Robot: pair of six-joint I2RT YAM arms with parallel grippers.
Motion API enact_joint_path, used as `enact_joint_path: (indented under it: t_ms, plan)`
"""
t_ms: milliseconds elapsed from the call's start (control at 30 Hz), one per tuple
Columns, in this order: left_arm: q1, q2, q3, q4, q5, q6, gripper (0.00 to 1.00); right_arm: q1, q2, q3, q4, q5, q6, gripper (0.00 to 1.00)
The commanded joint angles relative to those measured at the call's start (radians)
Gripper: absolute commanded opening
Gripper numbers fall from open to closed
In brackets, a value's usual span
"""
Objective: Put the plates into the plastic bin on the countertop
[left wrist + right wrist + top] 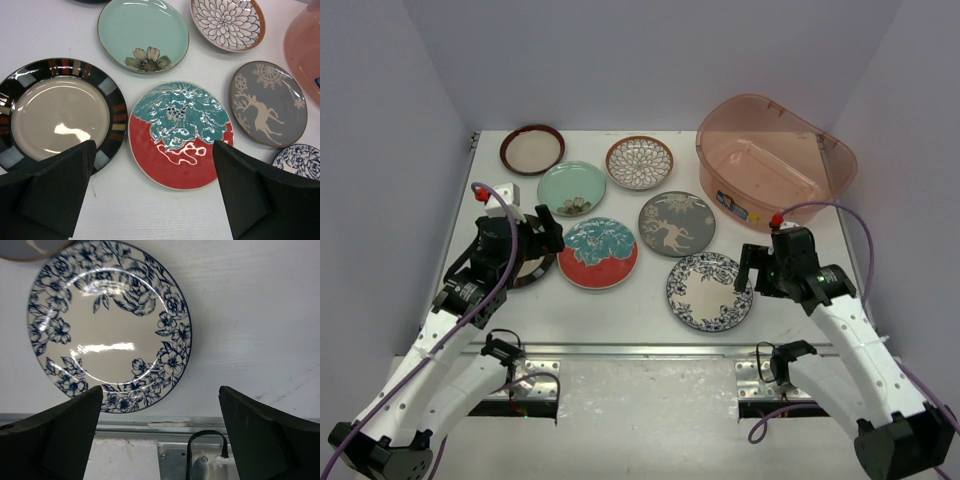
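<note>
- Seven plates show, all flat on the white counter [620, 315] and none in the plastic bin [717, 168].
- The bin is translucent pinkish-orange and stands at the far right corner of the counter, with a small label on its near wall.
- The dark-rimmed cream plate [532, 149] lies at the far left. The mint green plate [571, 188], which bears a flower, is just nearer, and the brown-rimmed lattice plate [639, 162] is to its right.
- The grey deer plate [676, 223] sits mid-counter, near the bin's front wall but apart from it.
- The red-and-teal floral plate [598, 252] lies left of the deer plate, and the black-striped plate [60, 115] is just beside it on its left.
- The blue-white floral plate [709, 290] is nearest the metal rail [650, 348] at the counter's front edge.
- The left pincer [152, 150] hangs above the gap between the black-striped and red-and-teal plates. Its jaws are spread wide and hold nothing.
- The right pincer [161, 390] hovers just beside the right rim of the blue-white floral plate. It too is spread wide and holds nothing.
</note>
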Motion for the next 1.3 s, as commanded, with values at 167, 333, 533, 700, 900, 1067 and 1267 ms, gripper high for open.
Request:
enact_joint_path:
  t_ms: [167,333,533,700,900,1067,1267]
  plan:
    - [-0.068,-0.031,-0.003,0.056,0.028,0.014,1.0,-0.009,0.01,-0.324,0.22,-0.007,0.297,0.99]
    - [-0.079,-0.027,0.003,0.053,0.031,0.014,1.0,-0.009,-0.003,-0.437,0.298,-0.061,0.329,0.99]
    - [-0.085,-0.025,0.004,0.05,0.03,0.014,1.0,-0.009,0.001,-0.529,0.44,-0.128,0.385,0.85]
    - [-0.084,-0.018,0.018,0.04,-0.008,0.012,1.0,-0.009,0.006,-0.605,0.494,-0.136,0.421,0.6]
    - [-0.085,0.0,0.02,0.036,0.009,0.013,1.0,-0.009,-0.024,-0.625,0.483,-0.118,0.444,0.16]
    - [-0.085,-0.001,0.023,0.034,0.001,0.011,1.0,-0.009,-0.081,-0.645,0.483,-0.118,0.466,0.0]
    - [-0.085,0.012,0.021,0.033,0.007,0.011,1.0,-0.008,-0.224,-0.711,0.593,-0.23,0.515,0.0]
